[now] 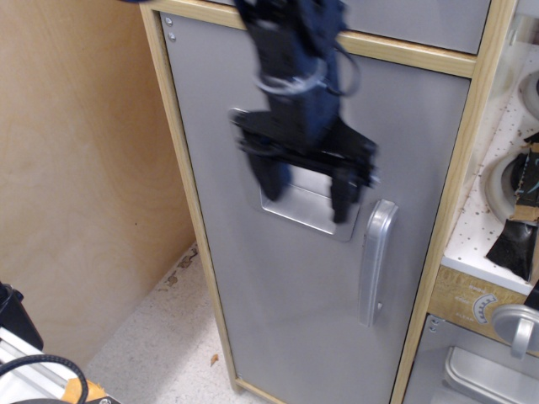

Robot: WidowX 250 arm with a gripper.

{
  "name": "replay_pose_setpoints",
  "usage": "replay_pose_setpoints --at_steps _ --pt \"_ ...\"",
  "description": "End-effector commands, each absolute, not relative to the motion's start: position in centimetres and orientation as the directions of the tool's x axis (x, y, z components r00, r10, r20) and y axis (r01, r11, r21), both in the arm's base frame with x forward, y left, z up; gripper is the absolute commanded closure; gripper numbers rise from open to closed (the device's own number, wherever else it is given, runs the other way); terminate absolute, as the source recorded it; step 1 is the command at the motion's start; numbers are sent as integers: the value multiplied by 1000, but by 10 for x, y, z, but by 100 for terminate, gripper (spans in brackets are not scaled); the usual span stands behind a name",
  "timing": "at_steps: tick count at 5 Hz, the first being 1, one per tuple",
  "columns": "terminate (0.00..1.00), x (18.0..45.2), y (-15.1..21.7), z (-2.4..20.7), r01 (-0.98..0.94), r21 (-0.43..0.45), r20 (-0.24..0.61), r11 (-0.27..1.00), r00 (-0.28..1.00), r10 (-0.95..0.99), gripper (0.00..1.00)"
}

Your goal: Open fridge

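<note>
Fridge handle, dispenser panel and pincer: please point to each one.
fridge handle (375, 261), main camera view, middle of the bar.
dispenser panel (307, 206), main view, recessed tray floor.
pincer (305, 181), main view, midway between fingertips.

To my left stands a plywood wall (76, 168); below me lies a pale speckled floor (160, 337). At the right sits a white pegboard panel (497, 194).
</note>
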State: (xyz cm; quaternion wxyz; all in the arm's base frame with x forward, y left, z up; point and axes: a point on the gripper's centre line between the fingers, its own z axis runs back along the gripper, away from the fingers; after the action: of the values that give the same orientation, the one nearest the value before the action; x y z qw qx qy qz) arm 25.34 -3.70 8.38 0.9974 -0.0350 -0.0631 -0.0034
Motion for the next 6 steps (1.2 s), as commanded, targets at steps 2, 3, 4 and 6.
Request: replay_pose_setpoints --at_steps 2,3,4,6 --pt "0 301 -81 61 -52 -51 288 997 955 64 0" --pt "0 303 -82 48 -77 -59 316 995 944 92 0" --pt "0 305 -76 37 -88 -60 335 994 937 103 0" --pt "0 307 -70 23 -103 -41 414 994 903 111 0"
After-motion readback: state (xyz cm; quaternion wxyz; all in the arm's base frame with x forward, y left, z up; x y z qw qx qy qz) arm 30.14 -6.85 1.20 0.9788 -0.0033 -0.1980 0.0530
